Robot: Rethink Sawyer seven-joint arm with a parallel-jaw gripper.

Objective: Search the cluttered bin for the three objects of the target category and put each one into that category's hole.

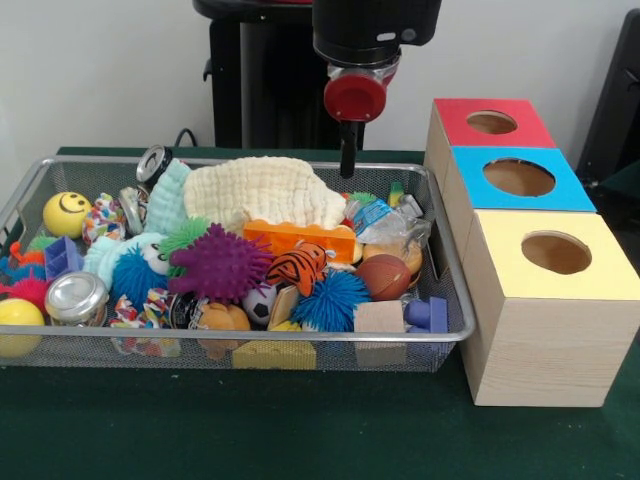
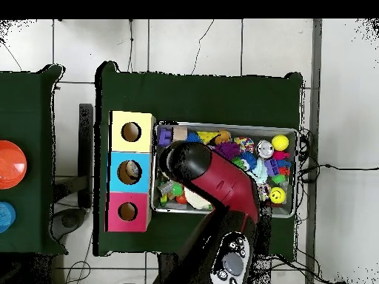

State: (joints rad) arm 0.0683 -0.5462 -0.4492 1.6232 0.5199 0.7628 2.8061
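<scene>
A wire mesh bin (image 1: pixel 250 337) holds a heap of toys: a cream cloth (image 1: pixel 262 190), an orange brick (image 1: pixel 300 238), a purple spiky ball (image 1: pixel 218 262), a tiger-striped toy (image 1: pixel 298 266), a small basketball (image 1: pixel 384 276) and a blue spiky ball (image 1: pixel 332 298). My gripper (image 1: pixel 347 165) hangs just above the bin's far rim, right of the cloth, holding nothing I can see. Beside the bin stand three boxes with round holes: red (image 1: pixel 490 122), blue (image 1: pixel 518 177), yellow (image 1: pixel 555 253). In the overhead view the arm (image 2: pixel 215 181) covers the gripper and part of the bin (image 2: pixel 296 174).
A yellow smiley ball (image 1: pixel 66 213), a silver tin (image 1: pixel 76 296) and a plain yellow ball (image 1: pixel 18 320) lie at the bin's left end. The green cloth-covered table (image 1: pixel 300 430) runs in front. Something pale shows inside the blue box's hole (image 2: pixel 129 171).
</scene>
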